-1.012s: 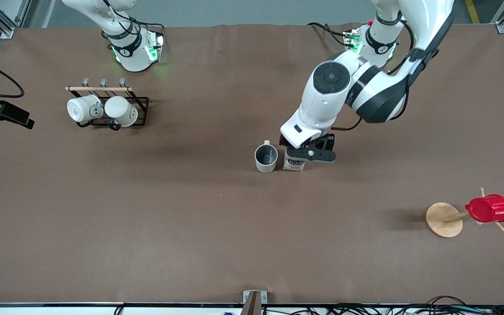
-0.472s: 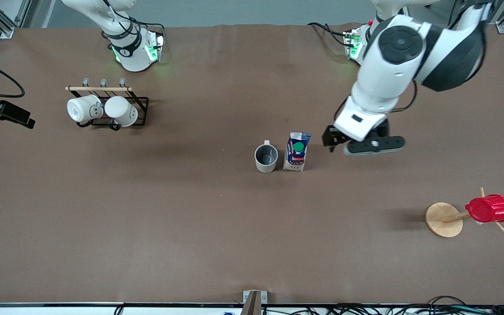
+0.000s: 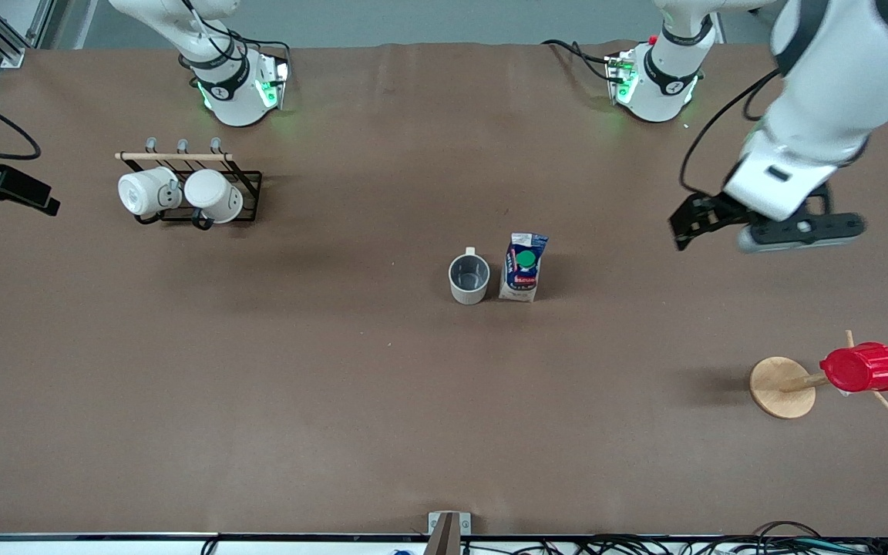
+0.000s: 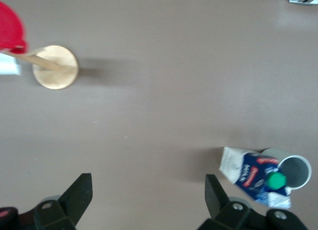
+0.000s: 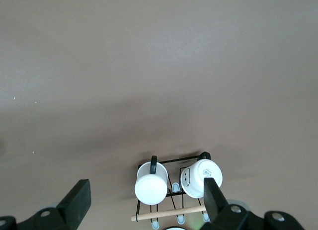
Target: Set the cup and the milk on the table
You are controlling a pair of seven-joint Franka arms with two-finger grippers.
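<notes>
The cup (image 3: pixel 469 279) stands upright on the table (image 3: pixel 259 401) near its middle, dark grey inside. The milk (image 3: pixel 523 266) stands right beside it, toward the left arm's end, green cap up. Both show in the left wrist view, the cup (image 4: pixel 296 171) and the milk (image 4: pixel 250 175). My left gripper (image 3: pixel 684 225) is open and empty, up over bare table toward the left arm's end, well apart from the milk; it shows open in the left wrist view (image 4: pixel 148 196). My right gripper (image 5: pixel 144 200) is open and empty, high over the mug rack, at the left edge of the front view.
A black wire rack (image 3: pixel 247 183) holds two brighter white mugs (image 3: pixel 147 191) near the right arm's base. A ribbed red cup (image 3: pixel 862 368) hangs on a wooden peg stand (image 3: pixel 777 385) toward the left arm's end, nearer the front camera.
My left gripper has let go of the milk, risen and swung away toward the left arm's end of the table. The milk and cup have stayed in place.
</notes>
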